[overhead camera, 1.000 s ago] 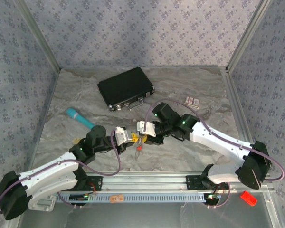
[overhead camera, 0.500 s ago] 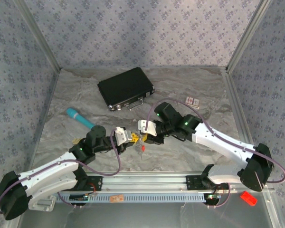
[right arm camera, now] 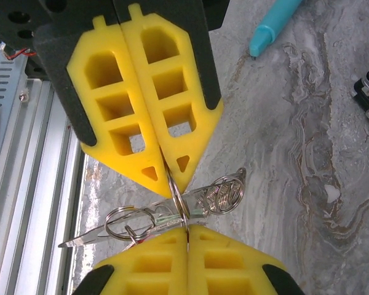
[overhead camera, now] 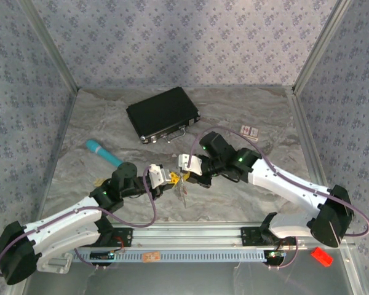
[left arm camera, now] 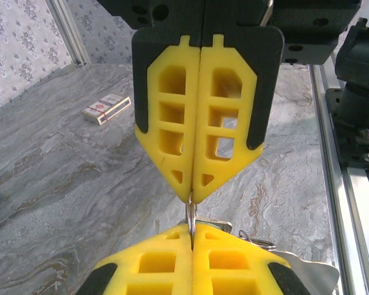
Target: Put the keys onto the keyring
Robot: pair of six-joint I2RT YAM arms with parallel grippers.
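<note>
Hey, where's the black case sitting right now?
In the top view the black case lies toward the back of the table, left of centre, the teal stick nearer on its left and a small box to its right.

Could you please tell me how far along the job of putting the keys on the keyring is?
Done: the keyring is up off the table. In hand: the left gripper and right gripper, jaws shut, pinch it from opposite sides, with a silvery key lying across it. Left: I cannot tell whether that key is threaded yet; that, and any further keys, likely remains.
</note>
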